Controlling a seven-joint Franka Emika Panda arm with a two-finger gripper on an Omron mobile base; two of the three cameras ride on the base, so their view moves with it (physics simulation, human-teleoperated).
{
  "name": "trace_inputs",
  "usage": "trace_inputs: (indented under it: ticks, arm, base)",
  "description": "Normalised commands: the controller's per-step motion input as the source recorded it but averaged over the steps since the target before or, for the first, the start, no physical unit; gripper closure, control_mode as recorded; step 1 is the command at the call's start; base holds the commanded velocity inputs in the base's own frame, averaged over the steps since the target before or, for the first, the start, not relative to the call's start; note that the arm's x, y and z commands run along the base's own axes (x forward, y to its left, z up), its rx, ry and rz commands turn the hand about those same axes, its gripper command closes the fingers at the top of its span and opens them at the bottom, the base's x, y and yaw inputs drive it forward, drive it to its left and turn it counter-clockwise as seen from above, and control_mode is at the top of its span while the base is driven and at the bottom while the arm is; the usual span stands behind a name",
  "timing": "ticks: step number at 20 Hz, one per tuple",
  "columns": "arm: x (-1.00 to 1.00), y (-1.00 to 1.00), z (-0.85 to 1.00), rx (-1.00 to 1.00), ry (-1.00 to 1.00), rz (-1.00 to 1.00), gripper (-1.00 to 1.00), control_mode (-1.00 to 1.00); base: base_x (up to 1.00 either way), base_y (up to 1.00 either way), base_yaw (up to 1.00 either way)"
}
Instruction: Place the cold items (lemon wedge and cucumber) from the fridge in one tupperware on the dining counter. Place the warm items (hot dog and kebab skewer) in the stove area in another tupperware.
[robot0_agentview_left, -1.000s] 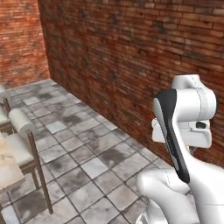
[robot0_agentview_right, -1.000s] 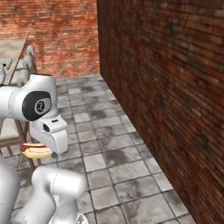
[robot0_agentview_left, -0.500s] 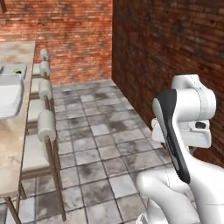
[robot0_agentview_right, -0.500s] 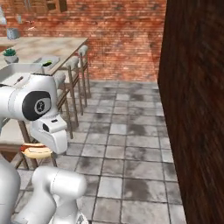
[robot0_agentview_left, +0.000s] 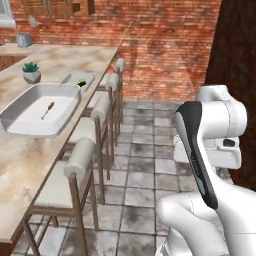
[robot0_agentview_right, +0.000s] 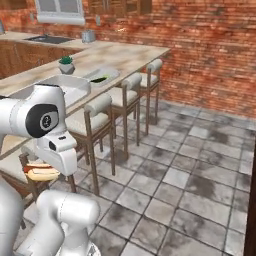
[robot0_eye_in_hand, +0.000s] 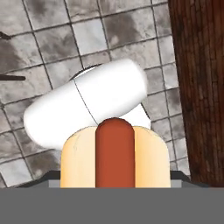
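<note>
My gripper (robot0_agentview_right: 52, 162) hangs low beside the arm, shut on the hot dog (robot0_agentview_right: 40, 173), a reddish sausage in a pale bun. In the hand view the hot dog (robot0_eye_in_hand: 114, 159) sits right at the bottom, above the tiled floor. On the dining counter (robot0_agentview_left: 30, 155) stands a wide white tupperware (robot0_agentview_left: 20, 122) with the kebab skewer (robot0_agentview_left: 47, 110) lying inside. Further back a smaller tupperware (robot0_agentview_left: 70, 80) holds the dark green cucumber (robot0_agentview_left: 81, 80); it is too small to tell whether the lemon wedge lies in it. Both containers (robot0_agentview_right: 82, 82) (robot0_agentview_right: 111, 73) sit far to my left.
A row of cushioned stools (robot0_agentview_left: 82, 155) lines the counter's near side, between me and the containers. A small potted plant (robot0_agentview_left: 31, 72) stands on the counter. A brick wall (robot0_agentview_left: 170, 45) runs behind, and a dark brick wall (robot0_agentview_left: 235, 45) stands close on the right. Grey floor tiles (robot0_agentview_right: 190, 185) lie ahead.
The whole picture has swung as the base turned: the close brick wall has slid right and the dining counter with stools and containers has come into view. The hot dog stays in the gripper.
</note>
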Motion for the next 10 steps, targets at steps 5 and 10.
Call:
trace_inputs:
  ticks: [5, 10]
  arm:
    - [0.0, 0.0, 0.0, 0.0, 0.0, 0.0, 1.0, 1.0]
    - [0.0, 0.0, 0.0, 0.0, 0.0, 0.0, 1.0, 1.0]
  base:
    - [0.77, -0.65, 0.66]
    - [0.31, -0.71, 0.66]
